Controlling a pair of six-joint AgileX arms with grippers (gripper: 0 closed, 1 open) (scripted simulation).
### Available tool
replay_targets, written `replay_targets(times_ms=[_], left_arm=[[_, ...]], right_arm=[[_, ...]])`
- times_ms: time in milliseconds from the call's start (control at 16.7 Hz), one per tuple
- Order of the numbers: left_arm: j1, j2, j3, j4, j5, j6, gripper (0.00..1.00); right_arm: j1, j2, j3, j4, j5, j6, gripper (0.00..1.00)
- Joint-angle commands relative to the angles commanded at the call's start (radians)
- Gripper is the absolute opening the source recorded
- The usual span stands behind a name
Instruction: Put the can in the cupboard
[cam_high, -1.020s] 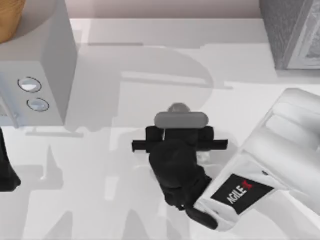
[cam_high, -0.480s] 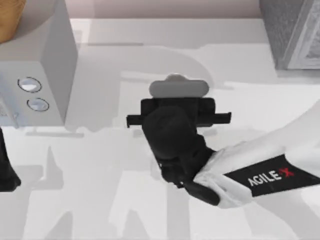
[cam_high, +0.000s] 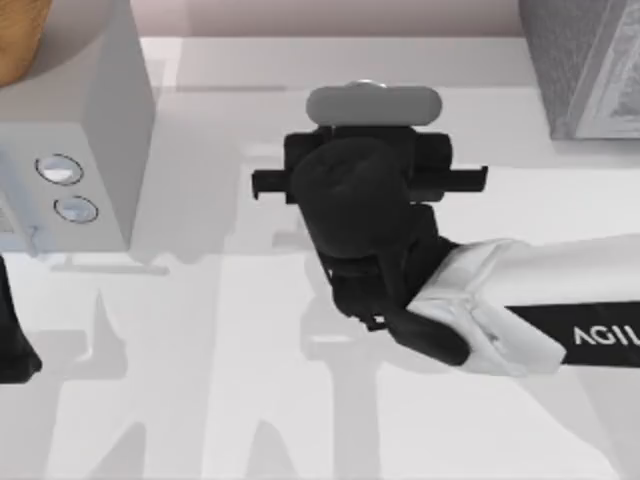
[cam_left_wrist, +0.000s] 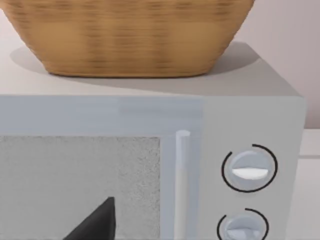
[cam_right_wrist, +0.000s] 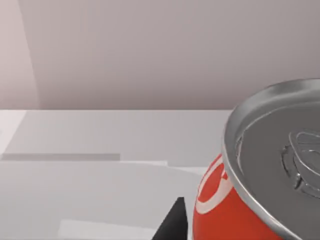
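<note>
Here, in the top view, the right tool (cam_high: 372, 120) is over the worktop (cam_high: 200, 330) near its far edge, left of the cupboard (cam_high: 585, 70). In the right wrist view, the can (cam_right_wrist: 260, 185) sits close against a dark fingertip (cam_right_wrist: 172, 222); whether the tool grips it I cannot tell. The left wrist view faces a microwave (cam_left_wrist: 150, 165).

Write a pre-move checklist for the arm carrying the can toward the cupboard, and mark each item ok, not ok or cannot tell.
1. Can sits between the jaws of the right gripper: ok.
2. Can is upright, silver top up: ok.
3. Cupboard at the table's back right has an opening ready: cannot tell.
4. Table between can and cupboard looks bare, so the path seems free: ok.
5. Left arm is parked at the left edge, beside the microwave and away from the route: ok.
</note>
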Motion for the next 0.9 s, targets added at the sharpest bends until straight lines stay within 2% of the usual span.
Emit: replay_targets(times_ms=[180, 360, 600, 900], left_arm=[[0.0, 0.0, 0.0, 0.0, 0.0, 0.0, 1.0], [0.0, 0.0, 0.0, 0.0, 0.0, 0.0, 1.0], [0.0, 0.0, 0.0, 0.0, 0.0, 0.0, 1.0], [0.0, 0.0, 0.0, 0.0, 0.0, 0.0, 1.0]], right_arm=[[-0.001, 0.003, -0.003, 0.003, 0.0, 0.001, 0.0], [-0.034, -0.061, -0.062, -0.006, -0.059, -0.005, 0.0], [-0.152, -0.293, -0.262, -0.047, -0.239, -0.032, 0.0], [-0.383, -0.806, -0.581, -0.152, -0.518, -0.092, 0.0]])
